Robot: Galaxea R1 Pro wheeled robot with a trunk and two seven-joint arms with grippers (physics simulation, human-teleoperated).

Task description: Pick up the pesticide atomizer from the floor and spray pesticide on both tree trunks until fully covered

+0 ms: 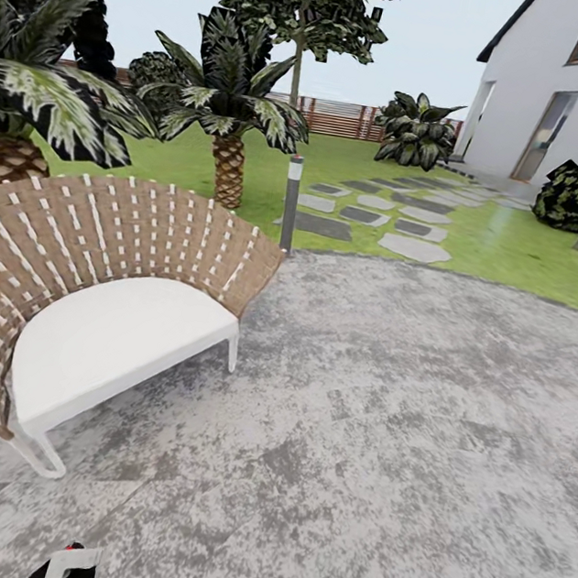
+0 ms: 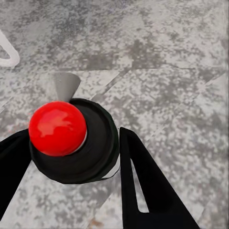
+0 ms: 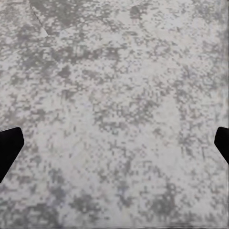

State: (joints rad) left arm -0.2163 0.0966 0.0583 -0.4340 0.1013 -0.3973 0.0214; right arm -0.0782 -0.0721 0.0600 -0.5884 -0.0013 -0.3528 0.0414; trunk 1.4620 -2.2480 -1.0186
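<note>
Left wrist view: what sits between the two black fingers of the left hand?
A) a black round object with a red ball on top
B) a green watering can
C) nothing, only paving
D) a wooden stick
A: a black round object with a red ball on top sits between the fingers of the left hand, above grey paving.

Left gripper (image 2: 71,152): black fingers (image 2: 148,186) closed around the atomizer (image 2: 71,138), pointing down.
Right gripper (image 3: 114,143): fingertips spread wide apart at frame edges, holding nothing, pointing down.
</note>
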